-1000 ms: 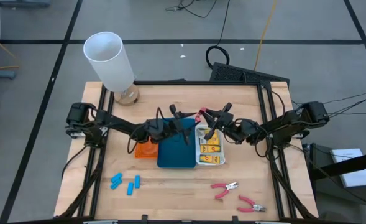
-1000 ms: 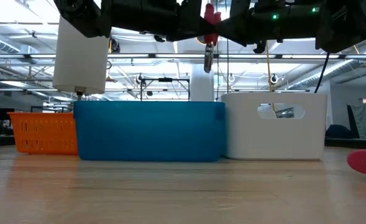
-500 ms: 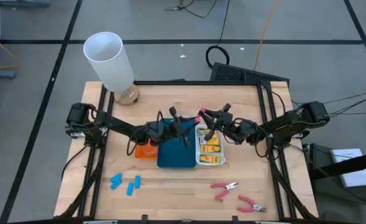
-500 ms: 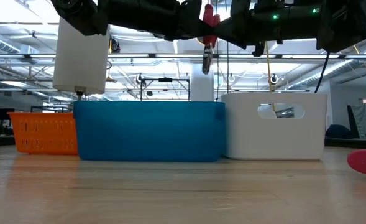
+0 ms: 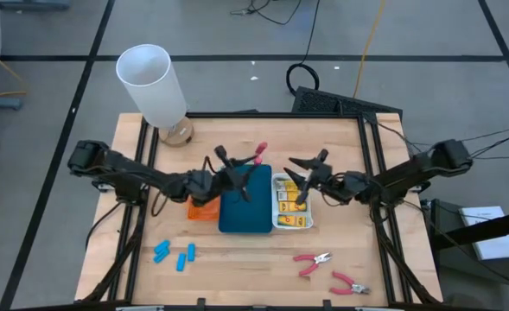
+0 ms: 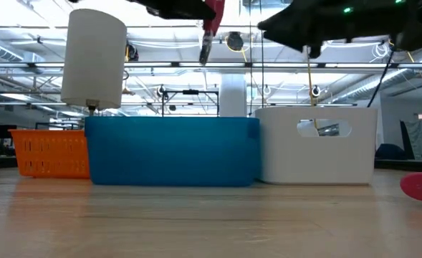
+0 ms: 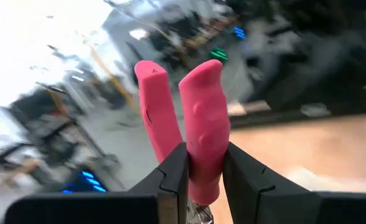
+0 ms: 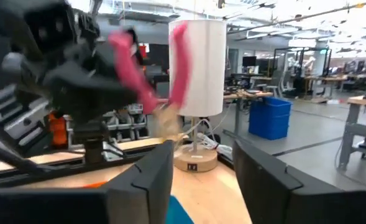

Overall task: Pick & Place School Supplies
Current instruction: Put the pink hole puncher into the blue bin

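My left gripper is above the blue tray, shut on pink-handled pliers, which also show high up in the low view as the pliers. My right gripper hangs open over the white tray, which holds several yellow packets; nothing is between its fingers. Two more pliers lie on the table near the front right. Four light-blue pieces lie at the front left. My left gripper pinches the two pink handles of the pliers between its two fingers, near the metal head end. The fingers reach in from the table's left. The pliers are lifted clear above the blue tray, with the metal tip pointing down.
An orange tray sits left of the blue one. A tall white cylinder stands at the far left corner. Bare wood lies along the table's near edge between the blue pieces and the loose pliers.
My right gripper has opened, let go of the pliers and drawn back toward the table's right edge. My left gripper has taken hold of the pliers and carried them up and toward the left, from the white tray's edge to above the blue tray.
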`<control>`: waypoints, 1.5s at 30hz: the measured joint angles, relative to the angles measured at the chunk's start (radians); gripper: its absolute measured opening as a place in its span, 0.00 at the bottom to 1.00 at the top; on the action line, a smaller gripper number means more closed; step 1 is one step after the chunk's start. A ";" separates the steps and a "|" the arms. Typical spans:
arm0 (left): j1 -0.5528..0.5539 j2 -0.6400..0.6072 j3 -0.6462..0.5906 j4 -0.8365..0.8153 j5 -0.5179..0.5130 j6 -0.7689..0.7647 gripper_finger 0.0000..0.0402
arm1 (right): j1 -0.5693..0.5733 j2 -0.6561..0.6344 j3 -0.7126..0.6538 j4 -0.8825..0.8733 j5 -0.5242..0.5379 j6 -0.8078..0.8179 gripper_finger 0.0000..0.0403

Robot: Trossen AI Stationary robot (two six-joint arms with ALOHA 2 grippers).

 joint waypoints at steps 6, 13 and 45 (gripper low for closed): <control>-0.003 -0.130 -0.161 -0.124 0.210 -0.304 0.18 | 0.066 -0.230 -0.063 -0.154 -0.001 0.007 0.44; -0.004 -0.154 -0.291 -0.190 0.356 -0.593 0.18 | 0.122 -0.366 -0.160 -0.180 0.001 0.054 0.42; 0.022 0.131 -0.315 -0.138 0.277 -0.468 0.48 | 0.125 -0.393 -0.201 -0.173 0.006 0.056 0.41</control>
